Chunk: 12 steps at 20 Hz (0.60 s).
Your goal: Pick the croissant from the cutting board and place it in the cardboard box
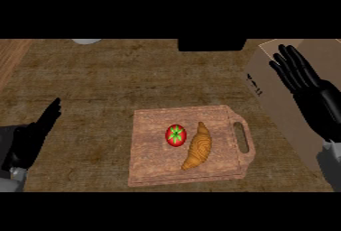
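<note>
The croissant [198, 146] lies on the cutting board [153, 158], right of a tomato [175, 135]; right hand [303, 83] spread, empty, above the cardboard box [276, 113]; left hand [36, 131] relaxed at the counter's left edge; the box's dark marking is unreadable.

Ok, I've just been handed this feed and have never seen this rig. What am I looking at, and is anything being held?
There is one picture, taken from the robot's head, looking steeply down at a wooden counter. The two black shapes are its hands on grey forearms, coming in from the lower edge. The left hand rests open at the lower left, fingers up. The right hand is open at the upper right, above the cardboard box. In the middle lies a cutting board with a croissant and, to its left, a tomato. Neither hand holds anything, and the croissant is not yet picked up. A dark block at the far edge is cut off, so I can't identify it.
</note>
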Motion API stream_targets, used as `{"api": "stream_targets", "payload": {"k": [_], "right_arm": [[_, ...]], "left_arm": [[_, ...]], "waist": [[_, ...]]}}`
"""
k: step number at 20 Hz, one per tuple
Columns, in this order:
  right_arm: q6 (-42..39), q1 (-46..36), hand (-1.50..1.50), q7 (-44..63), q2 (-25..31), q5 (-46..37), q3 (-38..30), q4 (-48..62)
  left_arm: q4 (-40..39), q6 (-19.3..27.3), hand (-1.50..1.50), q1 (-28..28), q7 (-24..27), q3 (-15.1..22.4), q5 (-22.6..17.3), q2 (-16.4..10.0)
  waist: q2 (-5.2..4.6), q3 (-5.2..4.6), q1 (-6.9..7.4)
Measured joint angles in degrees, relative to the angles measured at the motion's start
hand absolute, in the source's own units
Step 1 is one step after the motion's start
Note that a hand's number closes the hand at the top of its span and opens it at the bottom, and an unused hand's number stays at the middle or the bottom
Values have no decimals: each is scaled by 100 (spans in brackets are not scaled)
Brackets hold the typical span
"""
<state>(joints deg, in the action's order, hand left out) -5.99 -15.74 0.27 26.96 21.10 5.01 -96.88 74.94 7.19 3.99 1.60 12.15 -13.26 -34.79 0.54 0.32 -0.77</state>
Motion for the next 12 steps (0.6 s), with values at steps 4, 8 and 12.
{"api": "stream_targets", "payload": {"k": [4, 8, 12], "right_arm": [[873, -102, -150, 515, 148, -727, -109, -517], [1449, -61, -150, 1248, 839, -1841, -199, -754], [1874, 235, -150, 2262, 1249, -3008, 120, -1410]], "left_arm": [[372, -436, 0, 138, 35, 54, 128, -166], [717, -378, 0, 439, 315, -7, 157, -88], [950, -409, 0, 584, 477, 37, 159, 31]], "waist": [[49, 12, -64], [142, -88, -351], [115, -86, -362]]}}
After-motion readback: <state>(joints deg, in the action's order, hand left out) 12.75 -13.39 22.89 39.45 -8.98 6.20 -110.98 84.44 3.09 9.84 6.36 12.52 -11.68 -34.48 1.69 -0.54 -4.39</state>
